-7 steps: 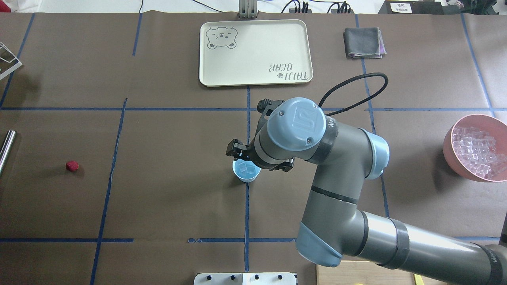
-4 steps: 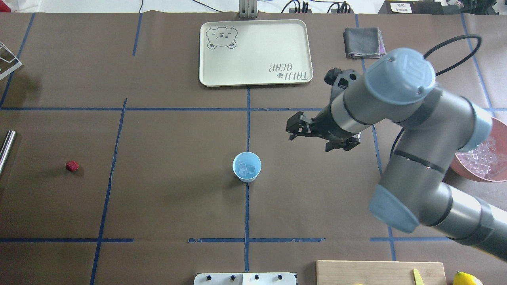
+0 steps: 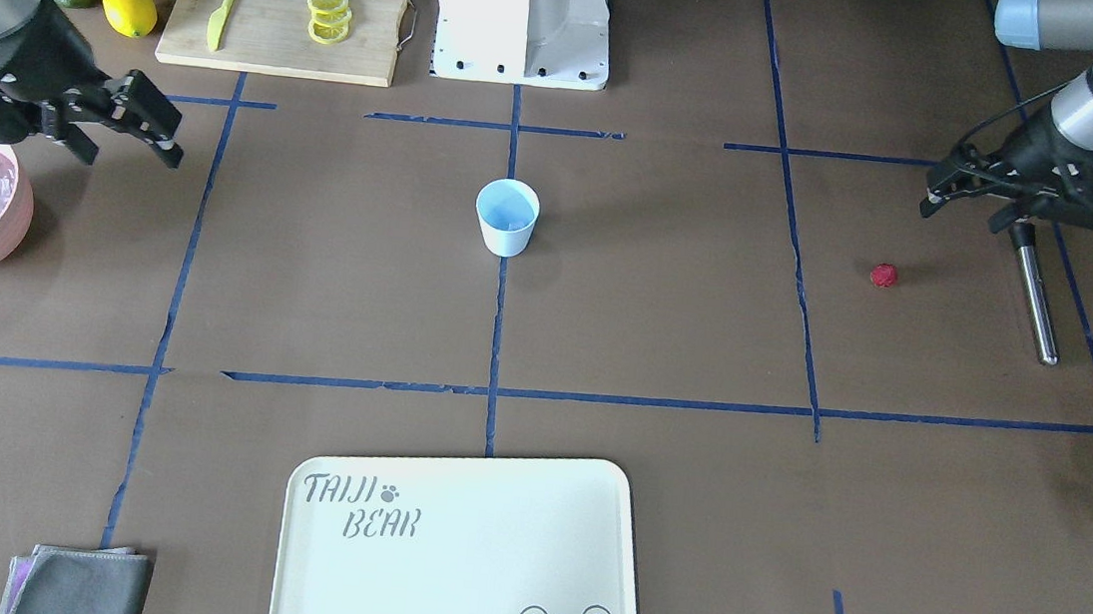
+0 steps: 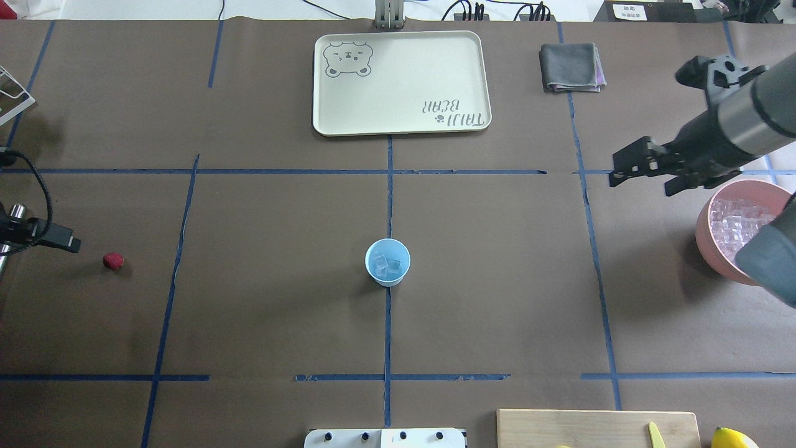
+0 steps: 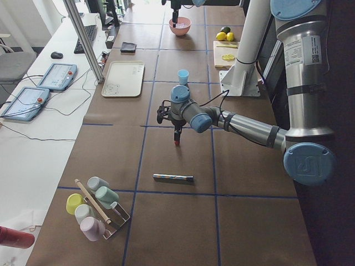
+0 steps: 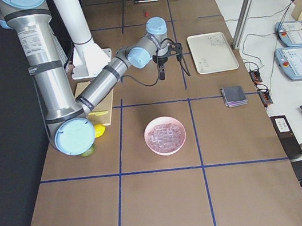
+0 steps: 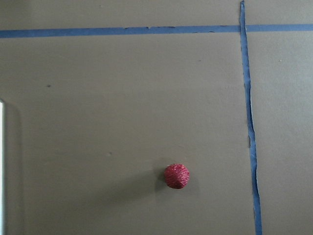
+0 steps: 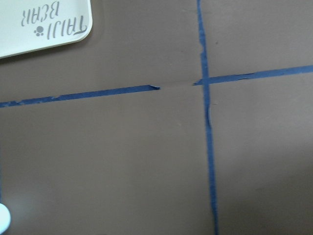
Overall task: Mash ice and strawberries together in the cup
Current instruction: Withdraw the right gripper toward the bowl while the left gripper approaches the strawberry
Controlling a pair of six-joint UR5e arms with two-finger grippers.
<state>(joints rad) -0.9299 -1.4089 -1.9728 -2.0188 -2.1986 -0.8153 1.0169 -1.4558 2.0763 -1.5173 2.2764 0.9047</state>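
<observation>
The light-blue cup [image 4: 387, 262] stands upright at the table's middle with a few ice cubes [image 4: 387, 266] inside; it also shows in the front view [image 3: 506, 216]. More ice fills the pink bowl [image 4: 740, 230]. The red strawberry [image 4: 113, 261] lies on the table at my far left, also in the left wrist view [image 7: 176, 176]. My left gripper [image 3: 961, 217] hovers open and empty just beside and above the berry. My right gripper [image 4: 640, 180] is open and empty, in the air next to the pink bowl, far from the cup.
A metal rod [image 3: 1034, 294] lies under the left gripper, beyond the berry. A cream bear tray [image 4: 401, 81] and a folded grey cloth [image 4: 571, 67] lie at the far side. A cutting board [image 3: 284, 11] with lemon slices, lemons and an avocado lies near my base.
My right arm swung from over the cup to the right, up to the pink bowl. My left gripper came into view at the left edge near the strawberry. The cup stayed put.
</observation>
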